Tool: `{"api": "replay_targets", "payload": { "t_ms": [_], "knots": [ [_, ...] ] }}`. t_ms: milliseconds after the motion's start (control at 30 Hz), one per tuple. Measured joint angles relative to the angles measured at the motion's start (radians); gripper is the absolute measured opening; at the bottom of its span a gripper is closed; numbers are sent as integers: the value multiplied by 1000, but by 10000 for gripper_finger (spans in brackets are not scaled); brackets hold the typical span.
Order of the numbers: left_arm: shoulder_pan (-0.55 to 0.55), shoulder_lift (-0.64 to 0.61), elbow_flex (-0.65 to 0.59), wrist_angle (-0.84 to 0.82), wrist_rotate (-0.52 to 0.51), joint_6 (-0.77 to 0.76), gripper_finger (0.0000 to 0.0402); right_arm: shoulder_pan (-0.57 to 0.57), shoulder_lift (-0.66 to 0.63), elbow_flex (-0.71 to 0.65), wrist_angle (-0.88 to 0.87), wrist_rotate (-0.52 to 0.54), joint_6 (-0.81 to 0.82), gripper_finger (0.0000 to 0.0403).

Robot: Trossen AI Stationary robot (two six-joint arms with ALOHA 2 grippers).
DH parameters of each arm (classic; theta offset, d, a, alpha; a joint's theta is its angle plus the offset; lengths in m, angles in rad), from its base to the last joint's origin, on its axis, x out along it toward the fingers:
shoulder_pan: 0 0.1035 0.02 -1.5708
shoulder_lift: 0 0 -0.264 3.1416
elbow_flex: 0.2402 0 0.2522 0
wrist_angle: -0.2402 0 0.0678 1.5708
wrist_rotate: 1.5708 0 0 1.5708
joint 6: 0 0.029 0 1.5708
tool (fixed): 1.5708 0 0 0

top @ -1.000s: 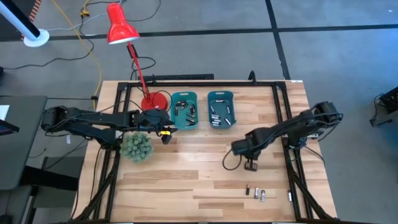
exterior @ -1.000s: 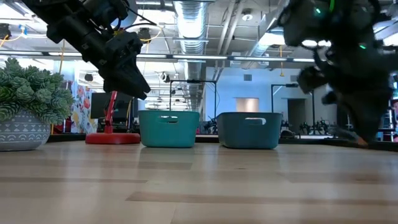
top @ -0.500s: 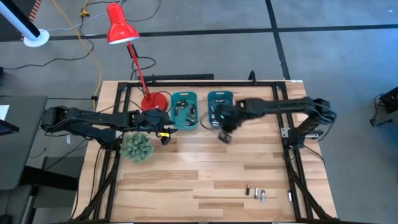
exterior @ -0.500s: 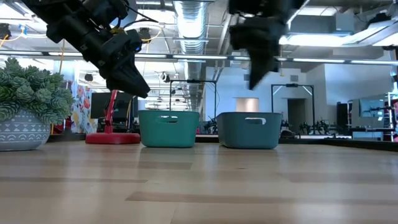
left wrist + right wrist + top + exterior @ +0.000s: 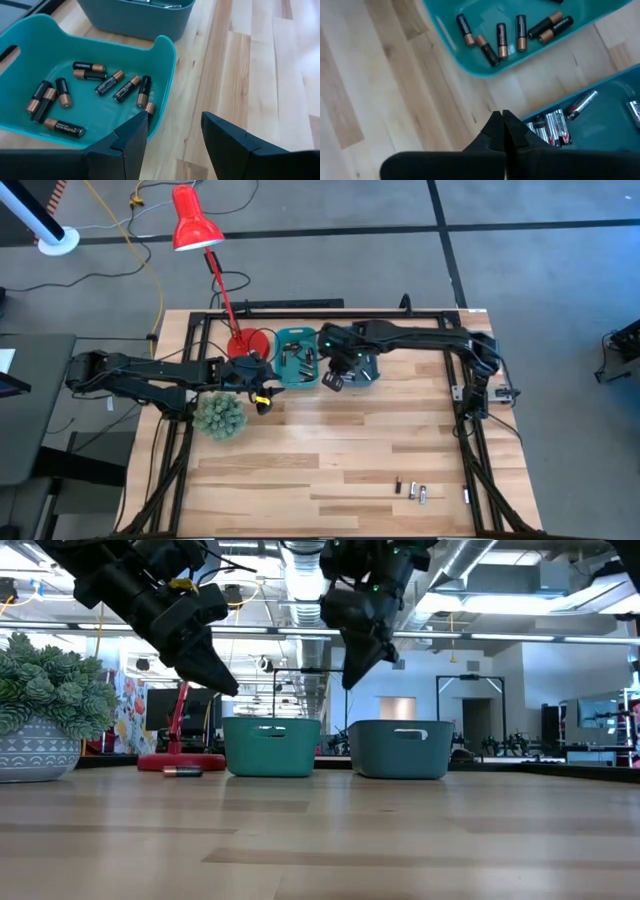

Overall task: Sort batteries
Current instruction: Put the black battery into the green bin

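The right gripper hangs above the desk at the gap between the 2 bins, its jaws pressed fully together with nothing between them. In the right wrist view the closed tips sit over the near rim of the darker teal bin, with silver-grey batteries lying in that bin just beyond the tips and the black-and-copper batteries farther off in the lighter teal bin.

The left gripper waits beside the lighter bin's near corner, close to the spiky green plant, jaws part open and empty. In its wrist view the 2 dark fingers frame the bin's rim, and the black-and-copper cells lie loose on the bin floor ahead of them, untouched.

3 more batteries lie on the desk near its front edge, well apart from both grippers. In the low view 1 cell rests on the desk by the red lamp base, below the left gripper.
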Motion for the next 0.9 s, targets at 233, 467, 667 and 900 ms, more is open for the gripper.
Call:
{"api": "replay_targets", "payload": {
  "t_ms": [233, 467, 667, 900],
  "knots": [
    [0, 0, 0, 2, 0, 42, 183, 1, 12, 6, 14, -1, 2, 2],
    [0, 0, 0, 2, 0, 51, 183, 0, 8, 6, 32, -1, 19, 2],
    [0, -2, 8, -22, -27, 34, 183, 0, 8, 6, 32, -2, 19, 2],
    [41, -7, 137, -340, -132, 5, 183, 0, 8, 6, 24, -2, 22, 2]
  ]
}}
